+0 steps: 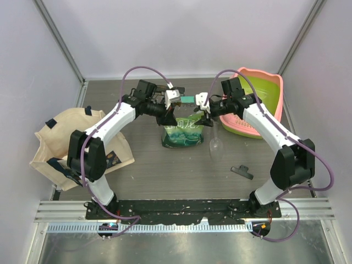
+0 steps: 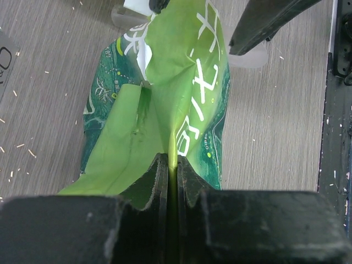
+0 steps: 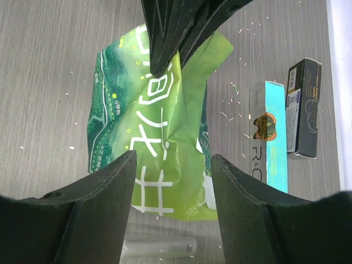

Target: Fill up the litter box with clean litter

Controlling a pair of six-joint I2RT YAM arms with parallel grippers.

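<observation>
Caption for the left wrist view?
Left gripper pinching the top edge of the green bag above the grey table.

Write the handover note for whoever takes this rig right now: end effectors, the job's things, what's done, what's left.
Left end effector: shut on the top edge of the green bag, which stands mid-table.
Right end effector: open above the same bag, gripping nothing.
Litter box: far right, behind the right arm. The visible part of the basin shows no litter.
Clear scoop: lying on the table just right of the bag.
Done: bag gripped at its top.
Left: get the litter out of the bag and into the box.
</observation>
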